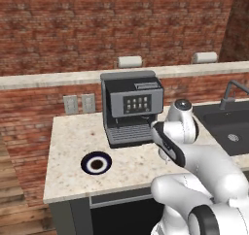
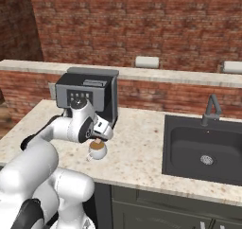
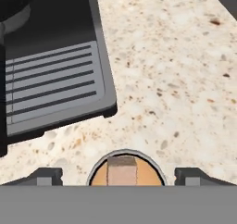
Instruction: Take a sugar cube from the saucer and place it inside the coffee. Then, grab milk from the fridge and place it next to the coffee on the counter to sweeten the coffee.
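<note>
I have the two-finger gripper (image 3: 118, 177) hanging straight above the small round white cup of brown coffee (image 2: 97, 150), and in the hand view its two dark fingertips (image 3: 46, 176) stand wide apart on either side of the cup's rim with nothing between them. The tiny pale whitish-tan sugar cube (image 3: 121, 171) sits inside the cup, on the brown surface, square in the middle between the tips, so I judge the drop as made and the step in hand as getting clear of the cup cleanly. The cup stands on the beige speckled stone worktop (image 2: 137, 147), just in front of the boxy black-and-grey espresso machine (image 1: 131, 112), whose ribbed grey drip tray (image 3: 51, 86) lies close to the cup in the hand view. To do this well I would lift straight up with the gripper spread, not sideways, because a tip could catch the rim and tip the coffee, and the machine's overhang is near the wrist. The small round navy-black saucer with its thin white ring (image 1: 96, 162) lies well to the left of the cup on the worktop and looks bare. Only once high above the cup would I turn the base toward the fridge for the milk.
</note>
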Motion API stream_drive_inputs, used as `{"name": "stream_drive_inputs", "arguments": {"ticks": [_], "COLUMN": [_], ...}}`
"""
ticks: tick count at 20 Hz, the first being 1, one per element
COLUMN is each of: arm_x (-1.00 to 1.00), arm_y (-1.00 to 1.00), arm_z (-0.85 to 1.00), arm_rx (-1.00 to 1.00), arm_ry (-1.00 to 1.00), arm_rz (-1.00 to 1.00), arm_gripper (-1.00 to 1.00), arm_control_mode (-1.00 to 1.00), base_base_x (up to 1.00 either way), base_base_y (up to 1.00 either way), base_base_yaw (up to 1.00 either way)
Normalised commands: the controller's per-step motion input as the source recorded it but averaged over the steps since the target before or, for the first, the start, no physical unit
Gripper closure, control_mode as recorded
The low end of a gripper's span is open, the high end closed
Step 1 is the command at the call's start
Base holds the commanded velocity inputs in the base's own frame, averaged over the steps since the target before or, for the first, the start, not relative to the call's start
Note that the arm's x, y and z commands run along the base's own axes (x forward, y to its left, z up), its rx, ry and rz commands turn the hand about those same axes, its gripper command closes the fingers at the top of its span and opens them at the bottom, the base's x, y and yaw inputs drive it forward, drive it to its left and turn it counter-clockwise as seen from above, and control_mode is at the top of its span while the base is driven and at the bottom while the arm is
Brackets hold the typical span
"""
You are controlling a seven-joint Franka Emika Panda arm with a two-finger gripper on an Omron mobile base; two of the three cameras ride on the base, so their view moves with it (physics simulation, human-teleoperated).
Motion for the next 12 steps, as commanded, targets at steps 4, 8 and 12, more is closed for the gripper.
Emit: {"name": "stream_drive_inputs", "arguments": {"ticks": [4,8,12], "arm_x": [-0.48,-0.71,-0.71], "arm_y": [0.00,0.00,0.00], "arm_z": [0.31,0.30,0.46], "arm_rx": [0.01,0.03,0.02], "arm_ry": [-0.06,-0.04,-0.08], "arm_rz": [0.00,0.00,0.00], "arm_gripper": [-1.00,-1.00,-1.00], "arm_control_mode": [-1.00,-1.00,-1.00], "base_base_x": [0.00,0.00,0.00], "base_base_y": [0.00,0.00,0.00], "base_base_yaw": [0.00,0.00,0.00]}}
